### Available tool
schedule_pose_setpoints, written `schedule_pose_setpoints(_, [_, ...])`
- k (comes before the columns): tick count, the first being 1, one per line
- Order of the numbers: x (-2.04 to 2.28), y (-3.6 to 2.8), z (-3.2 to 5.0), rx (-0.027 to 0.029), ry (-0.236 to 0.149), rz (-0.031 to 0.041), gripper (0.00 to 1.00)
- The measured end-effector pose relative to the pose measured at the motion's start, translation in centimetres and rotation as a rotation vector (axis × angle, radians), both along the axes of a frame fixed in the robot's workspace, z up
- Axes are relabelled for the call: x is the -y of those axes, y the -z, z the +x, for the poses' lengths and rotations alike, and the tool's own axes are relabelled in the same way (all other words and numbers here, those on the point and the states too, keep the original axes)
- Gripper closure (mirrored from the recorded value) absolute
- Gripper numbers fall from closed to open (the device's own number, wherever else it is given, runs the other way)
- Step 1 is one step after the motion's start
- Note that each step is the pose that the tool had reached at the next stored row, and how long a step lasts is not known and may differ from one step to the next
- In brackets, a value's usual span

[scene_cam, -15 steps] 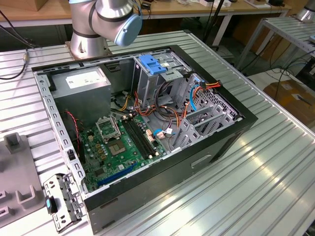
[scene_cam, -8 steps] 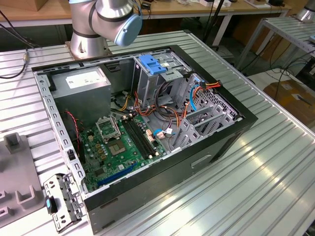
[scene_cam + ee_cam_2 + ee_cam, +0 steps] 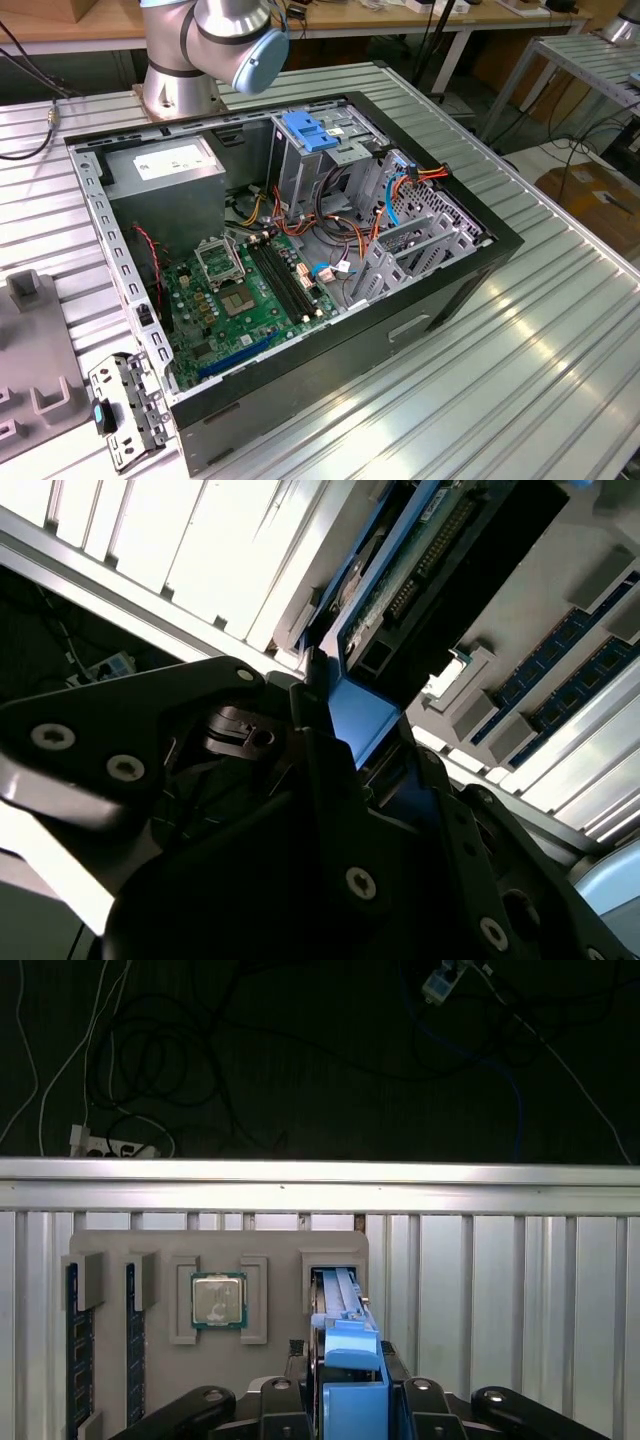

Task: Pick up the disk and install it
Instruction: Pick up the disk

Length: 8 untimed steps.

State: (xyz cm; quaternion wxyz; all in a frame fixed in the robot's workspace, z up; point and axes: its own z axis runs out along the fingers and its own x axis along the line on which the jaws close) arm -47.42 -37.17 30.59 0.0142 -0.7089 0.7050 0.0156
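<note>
In both wrist views the disk (image 3: 350, 1345) stands on edge in a slot of a grey parts holder (image 3: 270, 1245). Its bright blue carrier frame (image 3: 362, 720) edges the dark drive body (image 3: 440, 570). My gripper (image 3: 355, 1375) sits over the end of the disk, with a black finger (image 3: 312, 720) pressed against each side of the blue frame. It looks shut on the frame, and the disk is still seated in its slot. In the exterior view the open computer case (image 3: 470, 270) lies on the table, and the arm (image 3: 220, 40) rises out of the picture.
The holder also carries a processor chip (image 3: 218, 1300) and blue memory sticks (image 3: 75, 1350). Just beyond it is the table's edge rail (image 3: 320, 1185), then dark floor with cables. Inside the case stands a grey drive cage with a blue handle (image 3: 310, 130). A loose metal bracket (image 3: 125, 410) lies beside the case.
</note>
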Motion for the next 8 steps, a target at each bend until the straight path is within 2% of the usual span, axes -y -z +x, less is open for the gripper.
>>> schedule_pose_setpoints(8, [0.00,0.26,0.00,-0.0001,0.000,0.0000,0.63])
